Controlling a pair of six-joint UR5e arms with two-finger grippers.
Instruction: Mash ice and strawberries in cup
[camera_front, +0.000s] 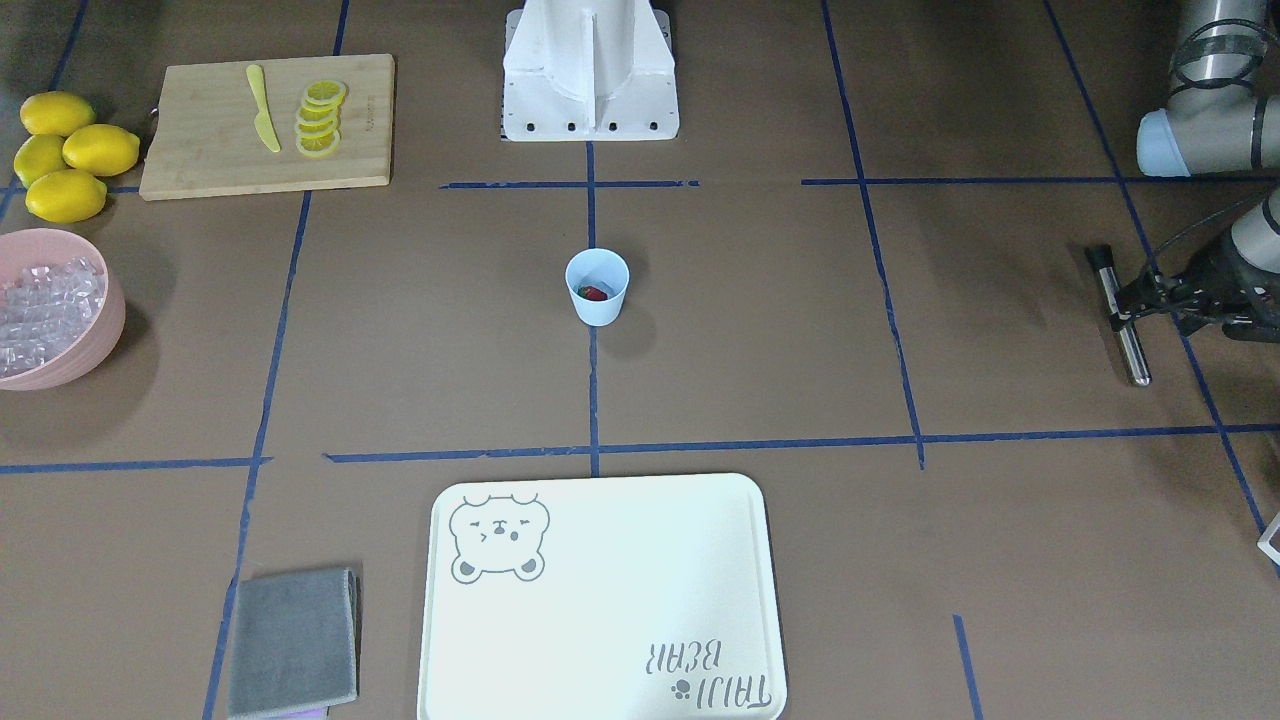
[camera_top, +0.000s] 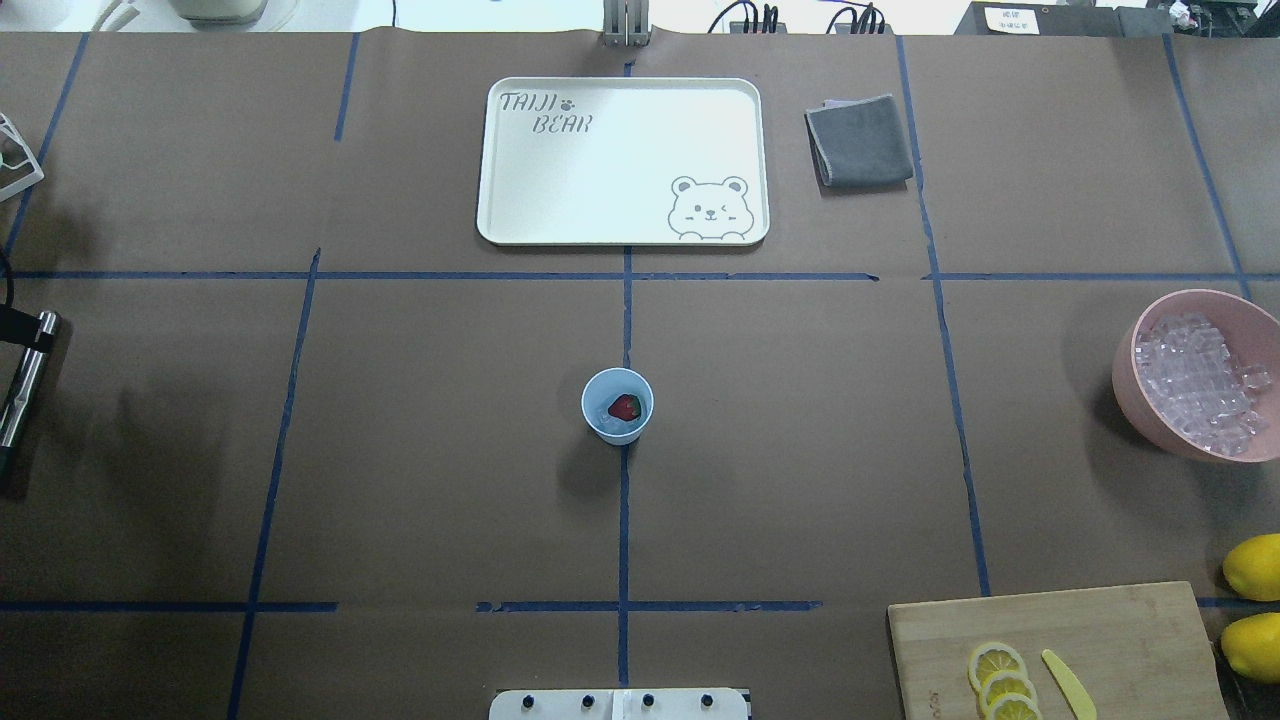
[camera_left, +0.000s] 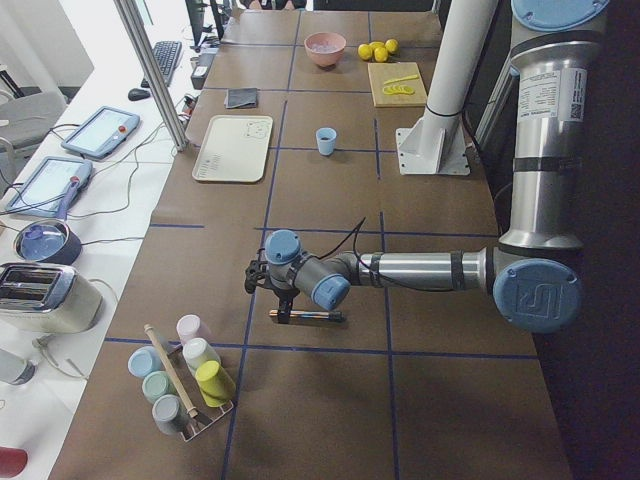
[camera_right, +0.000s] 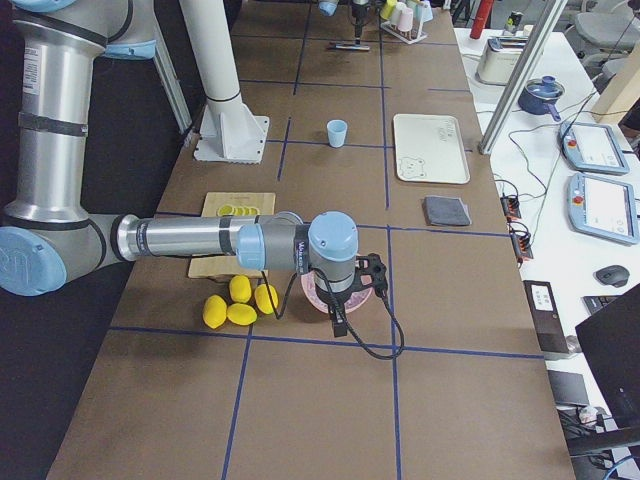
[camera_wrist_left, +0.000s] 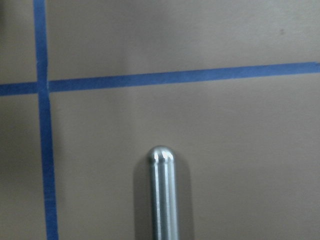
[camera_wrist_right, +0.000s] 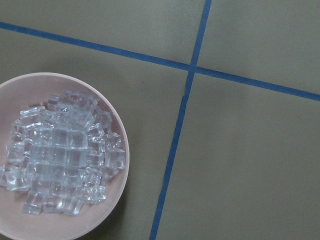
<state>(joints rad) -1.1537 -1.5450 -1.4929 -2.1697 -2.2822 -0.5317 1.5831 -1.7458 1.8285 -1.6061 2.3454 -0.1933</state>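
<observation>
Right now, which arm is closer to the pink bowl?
Right. The right tool hangs close by the pink bowl; the left tool is far off at the other end, open just above the metal rod.

From my console I see a cream tray (camera_top: 620, 130) printed with a bear, lying flat at the middle of the table's operator-side edge. A folded grey cloth (camera_top: 860, 140) lies just beside it, toward the robot's right. At the table's right end sits a pink bowl (camera_top: 1130, 400). Past it, four lemons (camera_front: 100, 149) huddle together near the robot-side corner. Just beside them lies a wooden cutting board (camera_front: 200, 140) carrying an overlapping row of lemon slices (camera_front: 320, 118) and a yellow knife (camera_front: 262, 110), close to the slices but apart from them. Near the left end I make out a steel rod (camera_front: 1122, 318) with a rounded tip, and beyond it a wire rack of pastel cups (camera_left: 185, 385). Blue tape lines (camera_top: 625, 500) cross the brown surface.
</observation>
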